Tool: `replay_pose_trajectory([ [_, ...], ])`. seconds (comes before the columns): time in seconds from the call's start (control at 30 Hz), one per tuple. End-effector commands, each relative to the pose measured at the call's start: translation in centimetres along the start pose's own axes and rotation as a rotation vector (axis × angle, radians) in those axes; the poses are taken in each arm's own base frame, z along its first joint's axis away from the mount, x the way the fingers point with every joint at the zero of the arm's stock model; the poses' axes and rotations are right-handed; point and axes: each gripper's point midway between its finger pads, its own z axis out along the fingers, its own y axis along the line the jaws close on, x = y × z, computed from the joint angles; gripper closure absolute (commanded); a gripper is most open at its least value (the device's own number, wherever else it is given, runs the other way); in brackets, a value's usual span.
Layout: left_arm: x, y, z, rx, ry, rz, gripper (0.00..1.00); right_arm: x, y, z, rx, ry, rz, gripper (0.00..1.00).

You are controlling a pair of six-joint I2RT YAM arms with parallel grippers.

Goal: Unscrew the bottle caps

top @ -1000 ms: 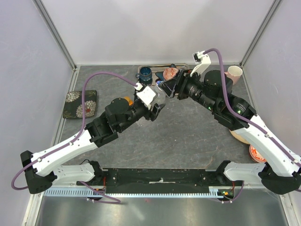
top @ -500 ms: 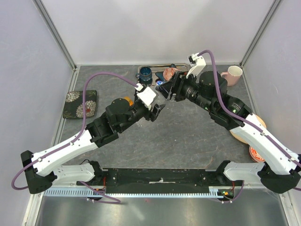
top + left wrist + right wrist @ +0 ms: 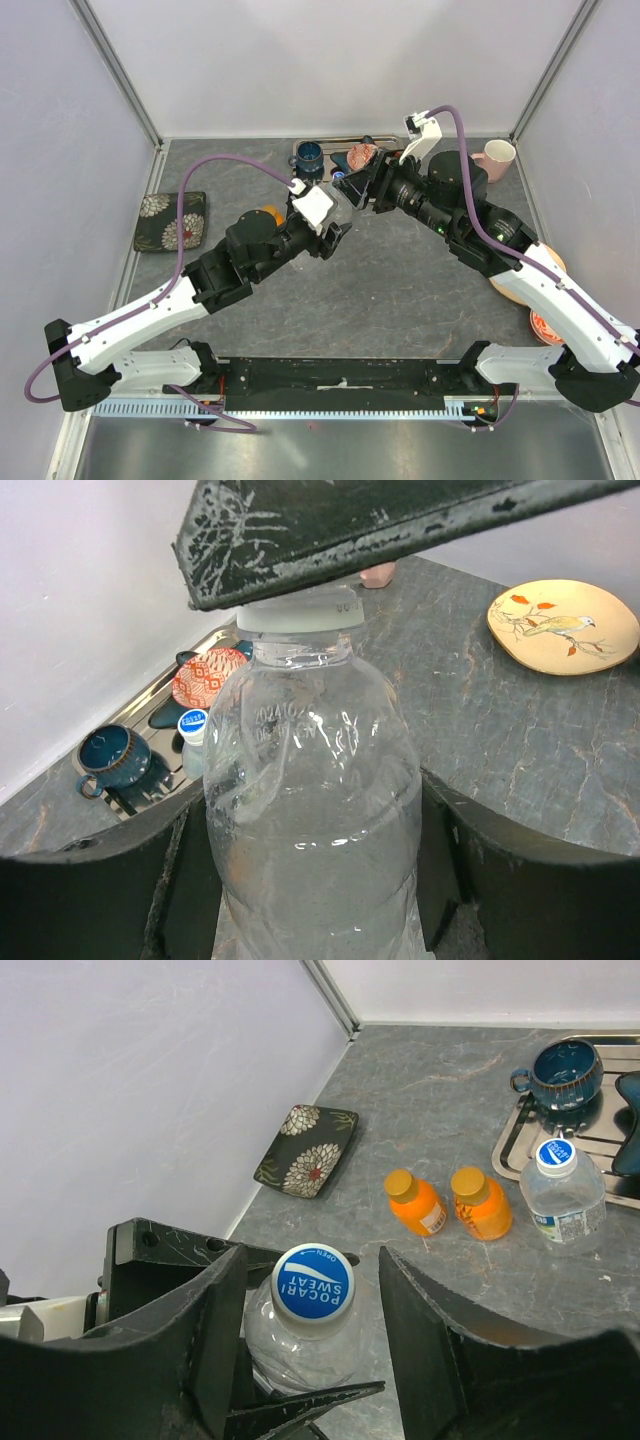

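Between the left jaws a clear bottle (image 3: pixel 312 810) stands gripped; only the right wrist view shows its blue cap (image 3: pixel 313 1282), untouched between the parted right jaws, two orange bottles (image 3: pixel 418 1205) beyond.

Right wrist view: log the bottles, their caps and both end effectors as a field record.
held bottle: clear plastic bottle, gripped by left end effector
its cap: blue round plastic cap, on
right end effector: open, astride that cap
orange bottles: two short orange-liquid plastic bottles, orange round caps on
fourth bottle: clear labelled plastic bottle, blue-white round cap on
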Motion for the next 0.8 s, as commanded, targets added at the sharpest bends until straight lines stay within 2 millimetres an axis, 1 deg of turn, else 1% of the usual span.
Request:
replay_pose_trajectory([
  [0.0, -1.3, 0.2, -0.1, -0.008, -0.051, 0.015, 0.57, -1.4, 0.7, -0.5, -0.022, -0.051, 0.006, 0.4],
  [0.03, -1.4, 0.2, -0.1, -0.008, -0.051, 0.015, 0.57, -1.3, 0.7, -0.5, -0.024, -0.048, 0.006, 0.41],
  [0.13, -1.4, 0.2, -0.2, -0.009, -0.054, 0.015, 0.57, -1.2, 0.7, -0.5, -0.025, -0.047, 0.004, 0.51],
  [0.2, -1.4, 0.3, -0.2, -0.012, -0.054, 0.015, 0.57, -1.0, 0.8, -0.5, -0.031, -0.039, 0.004, 0.61],
  [0.23, -1.5, 0.3, -0.3, -0.01, -0.055, 0.014, 0.57, -0.9, 0.7, -0.4, -0.03, -0.037, 0.004, 0.68],
  [0.27, -1.5, 0.3, -0.3, -0.01, -0.055, 0.013, 0.57, -0.9, 0.7, -0.5, -0.032, -0.035, 0.003, 0.83],
  [0.3, -1.6, 0.3, -0.3, -0.011, -0.058, 0.012, 0.57, -0.6, 0.6, -0.4, -0.03, -0.029, 0.003, 0.9],
  [0.37, -2.0, 0.4, -0.5, -0.011, -0.07, 0.008, 0.57, -0.4, 0.8, -0.5, -0.043, -0.021, 0.001, 0.97],
  [0.43, -2.2, 0.4, -0.7, -0.006, -0.077, 0.006, 0.57, -0.1, 1.0, -0.4, -0.057, -0.004, -0.015, 1.0],
  [0.53, -3.1, -0.1, -1.2, 0.027, -0.106, -0.013, 0.56, 0.2, 1.2, -0.6, -0.079, 0.01, -0.049, 1.0],
  [0.57, -3.3, -0.3, -1.4, 0.04, -0.112, -0.019, 0.56, 0.1, 1.3, -0.8, -0.088, 0.005, -0.07, 1.0],
  [0.6, -4.1, -1.0, -1.9, 0.087, -0.138, -0.025, 0.55, -0.3, 1.4, -1.2, -0.099, -0.008, -0.088, 1.0],
  [0.63, -4.6, -1.5, -2.3, 0.123, -0.155, -0.042, 0.55, -0.4, 2.1, -1.6, -0.141, -0.008, -0.13, 1.0],
  [0.67, -5.2, -2.7, -2.8, 0.216, -0.181, -0.046, 0.54, -0.6, 2.6, -2.0, -0.172, -0.013, -0.149, 1.0],
  [0.7, -6.1, -3.3, -3.4, 0.268, -0.198, -0.059, 0.53, -0.9, 3.3, -2.6, -0.21, -0.021, -0.164, 1.0],
  [0.73, -6.4, -4.2, -3.9, 0.335, -0.19, -0.107, 0.53, -0.9, 4.7, -3.2, -0.285, -0.014, -0.184, 1.0],
  [0.77, -6.8, -4.3, -4.3, 0.387, -0.193, -0.125, 0.53, -0.9, 5.5, -3.7, -0.339, -0.009, -0.221, 1.0],
])
